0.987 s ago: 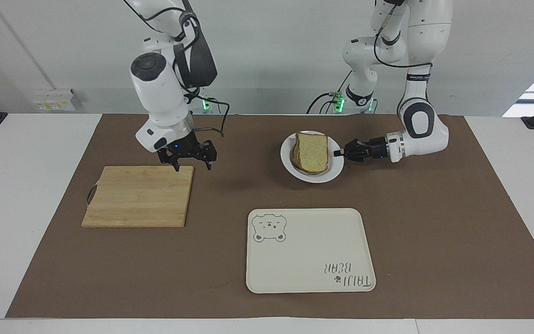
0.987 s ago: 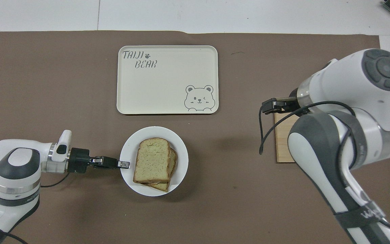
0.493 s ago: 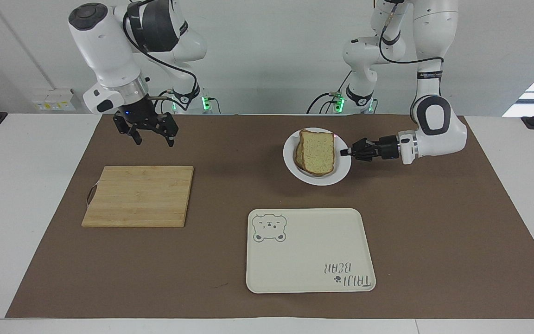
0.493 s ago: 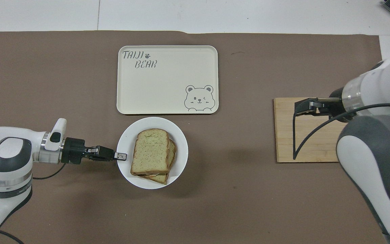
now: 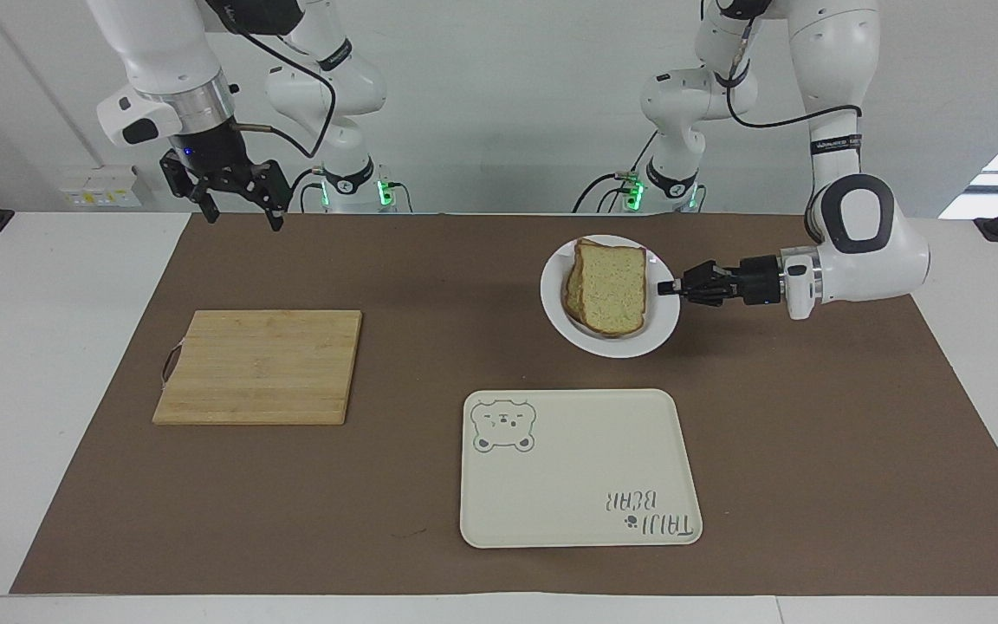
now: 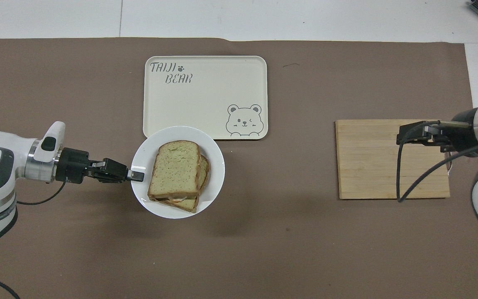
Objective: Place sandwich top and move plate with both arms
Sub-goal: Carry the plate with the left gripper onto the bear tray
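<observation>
The white plate [image 5: 657, 334] [image 6: 216, 174] hangs tilted a little above the brown mat and casts a shadow on it. My left gripper [image 5: 665, 288] [image 6: 137, 176] is shut on the plate's rim at the side toward the left arm's end. The sandwich top [image 5: 613, 288] [image 6: 175, 167] lies on the stacked sandwich on the plate. In the overhead view the plate's rim overlaps the cream tray's edge. My right gripper [image 5: 241, 221] [image 6: 413, 133] hangs open and empty, high over the right arm's end of the mat, near the cutting board.
A cream tray [image 5: 577, 485] [image 6: 197, 108] with a bear drawing lies farther from the robots than the plate. A bamboo cutting board [image 5: 261, 366] [image 6: 388, 166] lies bare toward the right arm's end. White table borders the mat.
My left gripper has lifted the plate with the sandwich and carried it toward the left arm's end and the tray. My right gripper has risen from the cutting board and pulled back toward its base.
</observation>
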Robot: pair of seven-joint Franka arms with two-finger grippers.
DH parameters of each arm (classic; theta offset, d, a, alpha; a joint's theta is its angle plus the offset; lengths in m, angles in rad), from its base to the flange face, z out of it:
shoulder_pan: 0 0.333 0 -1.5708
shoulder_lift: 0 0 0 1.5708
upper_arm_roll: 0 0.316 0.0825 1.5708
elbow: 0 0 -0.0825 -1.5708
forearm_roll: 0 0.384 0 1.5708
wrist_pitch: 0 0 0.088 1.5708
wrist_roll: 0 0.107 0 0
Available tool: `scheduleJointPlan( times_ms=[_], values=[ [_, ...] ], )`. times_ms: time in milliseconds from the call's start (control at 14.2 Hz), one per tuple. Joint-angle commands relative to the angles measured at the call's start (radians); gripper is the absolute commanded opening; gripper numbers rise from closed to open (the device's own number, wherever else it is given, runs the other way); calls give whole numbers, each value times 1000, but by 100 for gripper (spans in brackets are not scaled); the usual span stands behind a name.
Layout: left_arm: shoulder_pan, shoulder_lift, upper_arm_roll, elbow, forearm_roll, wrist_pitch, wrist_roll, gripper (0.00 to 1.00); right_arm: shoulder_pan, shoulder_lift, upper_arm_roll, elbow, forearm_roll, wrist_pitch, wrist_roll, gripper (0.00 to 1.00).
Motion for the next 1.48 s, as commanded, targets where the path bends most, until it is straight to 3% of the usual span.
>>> scheduleJointPlan(
  times_ms=[0, 423, 916, 1409],
  values=[
    [26, 88, -7, 138, 12, -62, -50, 0, -13, 11, -21, 85, -13, -101, -27, 100],
    [26, 214, -12, 382, 7, -106, -163, 0, -7, -47, -44, 38, -2, -111, -62, 100],
    [13, 321, -30, 491, 4, -37, -189, 0, -6, -63, -44, -7, 4, -77, -173, 100],
    [19, 514, -96, 664, 12, 50, -188, 0, -8, -64, -46, -10, 2, -75, -171, 100]
  ],
)
